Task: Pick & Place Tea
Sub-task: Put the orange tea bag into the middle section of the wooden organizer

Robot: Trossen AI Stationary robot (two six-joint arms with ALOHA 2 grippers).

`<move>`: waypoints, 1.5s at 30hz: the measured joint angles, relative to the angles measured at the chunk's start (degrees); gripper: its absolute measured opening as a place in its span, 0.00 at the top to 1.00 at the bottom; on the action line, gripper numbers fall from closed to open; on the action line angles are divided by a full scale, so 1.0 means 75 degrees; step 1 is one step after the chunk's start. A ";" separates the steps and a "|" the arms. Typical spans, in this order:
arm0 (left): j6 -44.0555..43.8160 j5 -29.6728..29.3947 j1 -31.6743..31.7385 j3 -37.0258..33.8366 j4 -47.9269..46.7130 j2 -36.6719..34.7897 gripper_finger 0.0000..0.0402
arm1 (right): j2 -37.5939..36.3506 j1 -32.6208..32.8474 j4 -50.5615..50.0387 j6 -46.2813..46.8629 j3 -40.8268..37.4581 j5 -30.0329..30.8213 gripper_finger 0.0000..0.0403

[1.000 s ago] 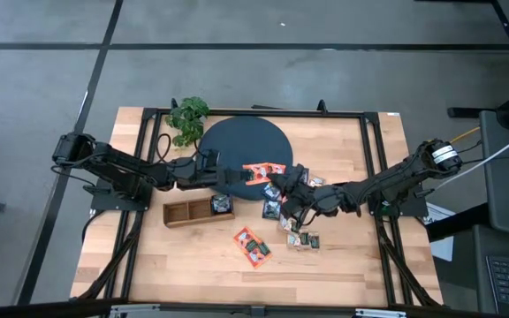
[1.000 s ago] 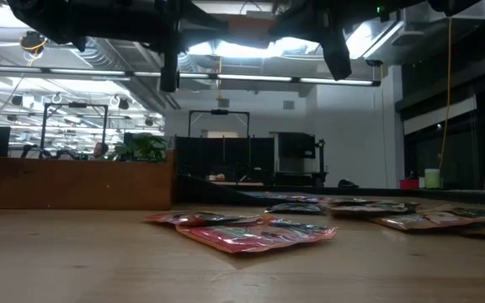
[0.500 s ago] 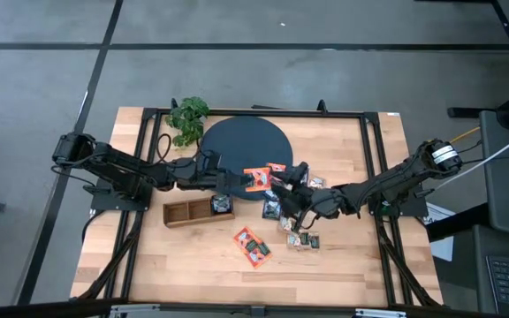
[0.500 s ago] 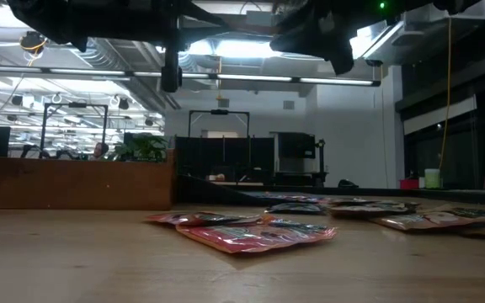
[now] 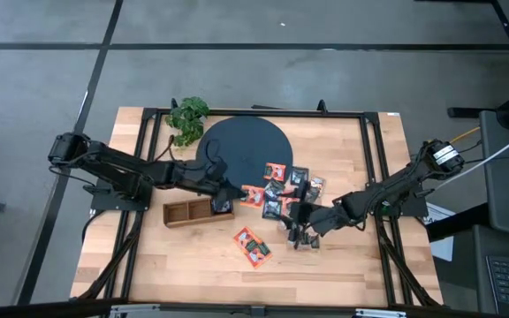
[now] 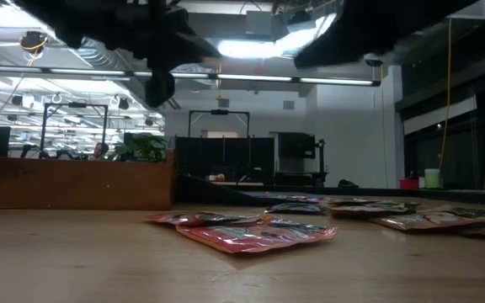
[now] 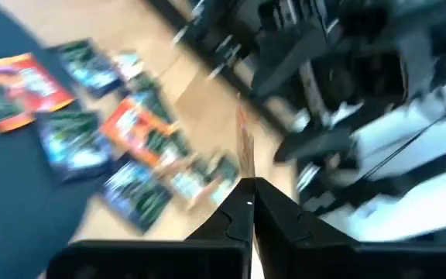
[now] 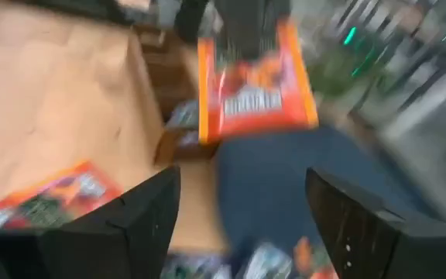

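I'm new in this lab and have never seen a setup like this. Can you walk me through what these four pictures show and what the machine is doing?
It is a robot with two dark arms working at a wooden table. One camera looks straight down, one sits at table height, and one rides on each wrist. On the table lie a dark disc, a leafy plant, a brown wooden tray and many small tea sachets, orange-red or dark. The left gripper is shut on an orange sachet, held edge-on in its own wrist camera and shown face-on in the other arm's. The right gripper is open and holds nothing, well above the scattered sachets.
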 joint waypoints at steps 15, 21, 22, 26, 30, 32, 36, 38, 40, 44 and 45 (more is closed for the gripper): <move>0.2165 -0.0010 -0.1008 0.2606 -0.9187 -0.0122 0.99 | -0.0011 -0.0385 -0.1503 0.1999 -0.0001 -0.0439 0.33; 0.2073 -0.0218 -0.1035 0.2606 -1.0183 -0.0122 0.99 | -0.0011 -0.0525 -0.1598 0.2002 -0.0033 -0.0436 0.33; 0.2170 -0.0273 -0.1035 0.2606 -1.0135 -0.0121 0.99 | -0.0011 -0.0549 -0.1596 0.2002 -0.0033 -0.0436 0.33; 0.2472 -0.0256 -0.0897 0.2606 -1.0147 0.0045 0.99 | -0.0011 -0.0618 -0.1598 0.2002 -0.0033 -0.0436 0.33; 0.2815 0.0213 -0.0743 0.2606 -1.0158 0.0274 0.99 | -0.0011 -0.0618 -0.1598 0.2002 -0.0036 -0.0436 0.33; 0.3017 0.0394 -0.0687 0.2606 -1.0171 0.0361 0.99 | -0.0011 -0.0618 -0.1598 0.1982 -0.0038 -0.0427 0.33; 0.3301 0.0622 -0.0549 0.2606 -1.0258 0.0449 0.99 | -0.0011 -0.0664 -0.1601 0.1952 -0.0039 -0.0398 0.33; 0.3420 0.0606 -0.0503 0.2606 -1.0465 0.0449 0.99 | -0.0011 -0.0728 -0.1601 0.1961 -0.0039 -0.0395 0.33; 0.3553 0.0596 -0.0450 0.2606 -1.0773 0.0449 0.99 | -0.0011 -0.0802 -0.1598 0.1955 -0.0039 -0.0393 0.33; 0.3787 0.0460 -0.0348 0.2603 -1.1043 0.0449 0.99 | -0.0011 -0.0965 -0.1598 0.1952 -0.0042 -0.0401 0.33; 0.3865 0.0417 -0.0320 0.2603 -1.0977 0.0449 0.99 | -0.0011 -0.1003 -0.1598 0.1952 -0.0042 -0.0417 0.33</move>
